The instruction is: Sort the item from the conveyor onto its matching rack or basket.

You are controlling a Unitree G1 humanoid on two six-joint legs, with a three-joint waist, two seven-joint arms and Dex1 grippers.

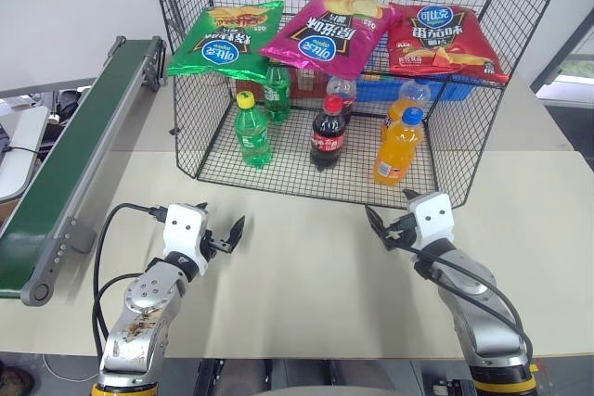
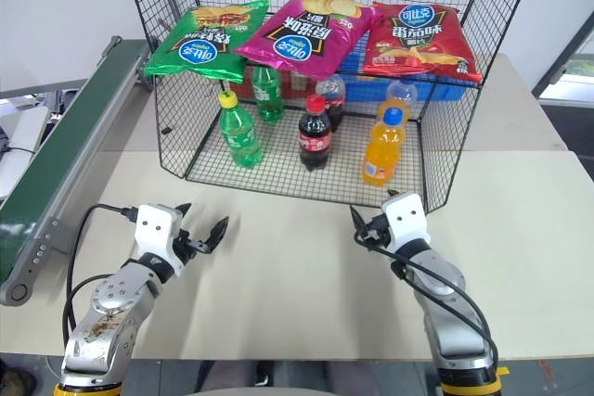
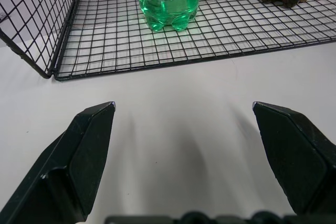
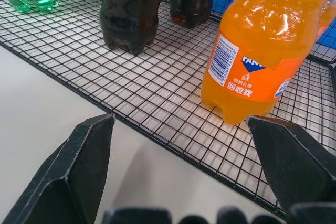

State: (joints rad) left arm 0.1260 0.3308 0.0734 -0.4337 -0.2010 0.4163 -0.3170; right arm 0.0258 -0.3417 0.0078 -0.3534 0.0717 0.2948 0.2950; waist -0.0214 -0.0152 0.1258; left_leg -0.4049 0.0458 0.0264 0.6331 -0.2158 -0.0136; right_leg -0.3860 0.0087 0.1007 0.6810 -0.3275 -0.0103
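A shiny green crisp bag (image 1: 225, 41) already lies on the black wire rack's (image 1: 186, 6) upper shelf beside two other bags, the conveyor (image 1: 79, 155) bare, both pincers, left (image 1: 225, 236) and right (image 1: 385, 226), spread empty over the worktop (image 1: 306, 266), apparently awaiting another item.

Left arm (image 1: 148, 308): silver-grey metal forearm casing, scuffed with rusty brown marks; white boxy wrist block (image 1: 186, 227) bearing small dark screw holes; black cable (image 1: 116, 229) looping from the block back along the forearm; yellow-and-black band at the lower end

Left gripper (image 1: 225, 234): two matte black fingers (image 3: 86, 145), wedge-shaped, faceted, tapering to points

Right arm (image 1: 478, 322): cleaner silver-grey casing, white wrist block (image 1: 433, 218), black cable (image 1: 483, 289) curving along the forearm, orange-yellow band with black edge

Right gripper (image 1: 388, 224): two identical black wedge fingers (image 4: 84, 156)
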